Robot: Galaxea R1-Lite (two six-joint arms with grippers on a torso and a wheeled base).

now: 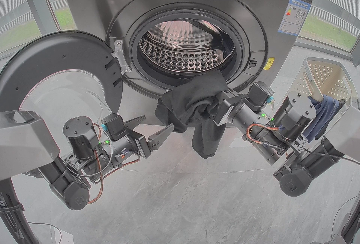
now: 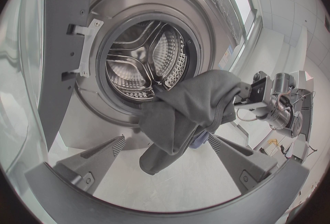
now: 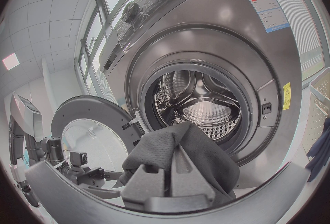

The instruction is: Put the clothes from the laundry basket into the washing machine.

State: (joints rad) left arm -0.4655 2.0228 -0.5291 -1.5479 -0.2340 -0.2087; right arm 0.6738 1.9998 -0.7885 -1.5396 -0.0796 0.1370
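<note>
Pale grey tiled floor (image 1: 180,199), big windows (image 1: 22,12) behind. A limp black garment (image 1: 195,104) hangs before the washing machine (image 1: 93,1) mouth, clamped in the right gripper (image 3: 169,166); the left gripper (image 1: 159,124) gapes apart nearby.

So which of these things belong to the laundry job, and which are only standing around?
Job in hand:
black garment, held in the right gripper
washing machine, its door open
laundry basket, blue cloth hanging from it
left gripper, open

Just there:
blue label and yellow sticker on the machine
windows behind
</note>
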